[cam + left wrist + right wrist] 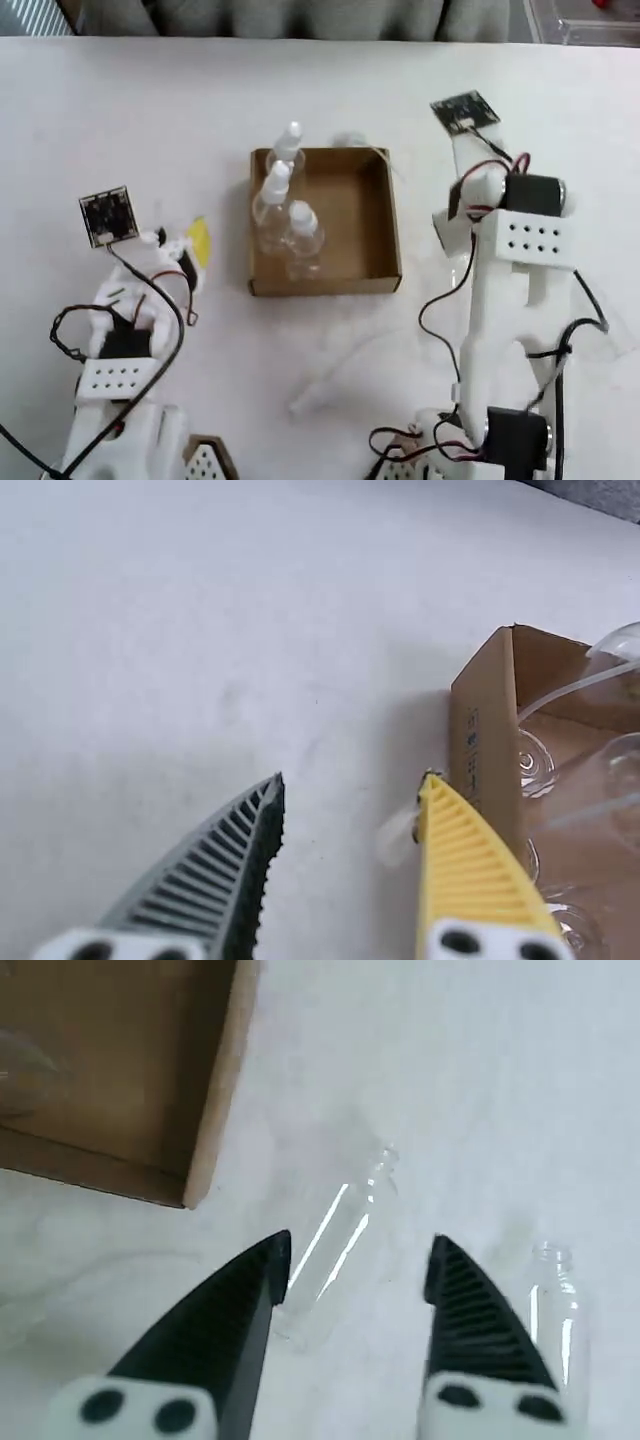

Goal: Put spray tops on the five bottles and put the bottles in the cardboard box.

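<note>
Bright even light; white table (150,100) glaring; shadows faint.

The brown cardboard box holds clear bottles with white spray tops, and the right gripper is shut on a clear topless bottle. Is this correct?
Not quite: the right wrist view shows the right gripper open, with the clear topless bottle lying on the white table under it. The rest is right.

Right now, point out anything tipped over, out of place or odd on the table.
One clear bottle lies on its side, uncapped, on the table outside the cardboard box. A second bottle near it is uncapped too. The three bottles in the box are capped.
</note>
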